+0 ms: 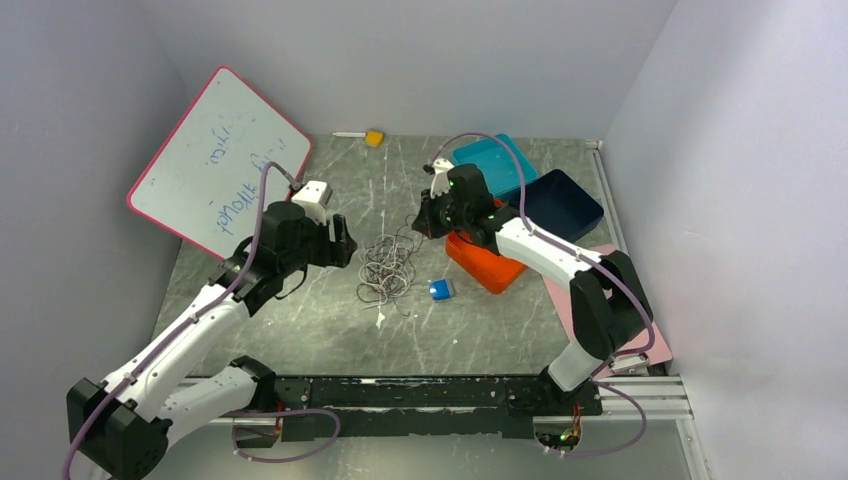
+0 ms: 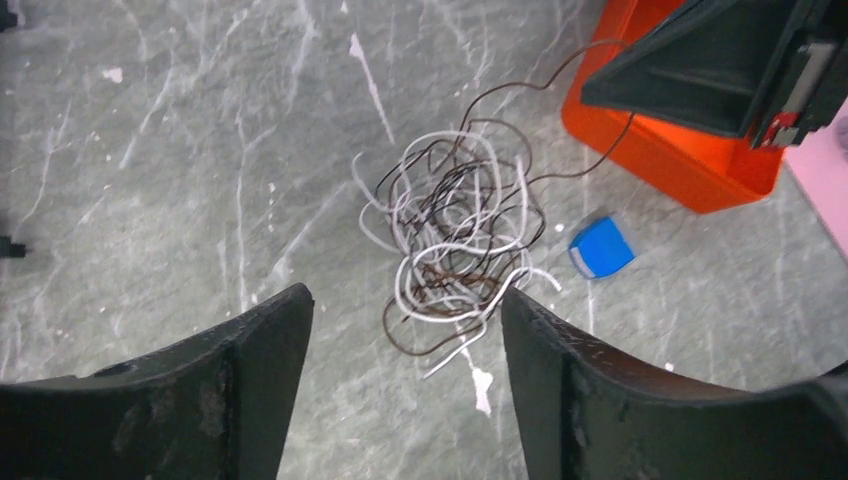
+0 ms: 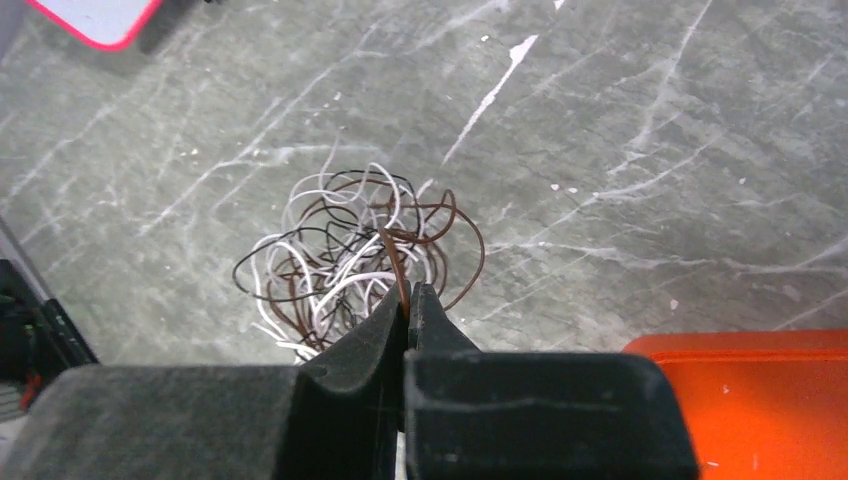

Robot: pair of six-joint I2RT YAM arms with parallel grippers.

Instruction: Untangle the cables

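1. The cables (image 1: 388, 266) lie in 1 tangle on the grey table (image 1: 300, 320).
2. The left gripper (image 1: 347, 240) hangs just left of them, the right gripper (image 1: 421, 222) at their upper right.
3. A small blue block (image 1: 440, 290) sits nearby, beside an orange bin (image 1: 482, 266).

A grey, white-veined marble tabletop (image 1: 300, 330) carries a pink-rimmed whiteboard (image 1: 215, 160) with blue writing, tilted at the back left. An orange bin (image 1: 490, 268), a teal bin (image 1: 495, 160) and a dark blue bin (image 1: 565, 205) cluster at the right beside a pink sheet (image 2: 820, 185). A small blue block (image 1: 440, 290) lies near the orange bin, and a small yellow piece (image 1: 374, 138) lies by the back wall.
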